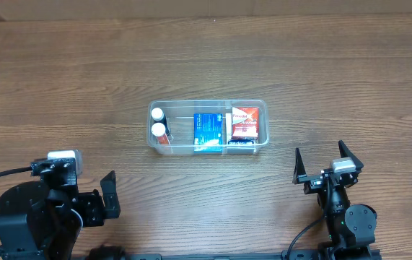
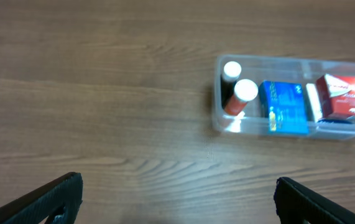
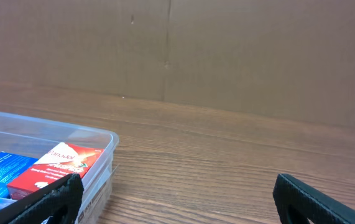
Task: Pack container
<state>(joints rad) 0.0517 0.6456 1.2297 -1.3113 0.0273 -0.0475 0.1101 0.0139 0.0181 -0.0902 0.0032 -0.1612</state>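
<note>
The clear plastic container point(image 1: 262, 108) sits at the table's middle. It holds two white-capped bottles point(image 1: 159, 124) at its left end, a blue box point(image 1: 207, 131) in the middle and a red and white box point(image 1: 244, 123) at the right. The container also shows in the left wrist view point(image 2: 221, 121) and the right wrist view point(image 3: 106, 140). My left gripper point(image 1: 108, 193) is open and empty, near the front left, well short of the container. My right gripper point(image 1: 325, 162) is open and empty, front right of the container.
The wooden table point(image 1: 83, 79) runs across the whole overhead view. A brown cardboard wall point(image 3: 227, 50) stands behind the table in the right wrist view.
</note>
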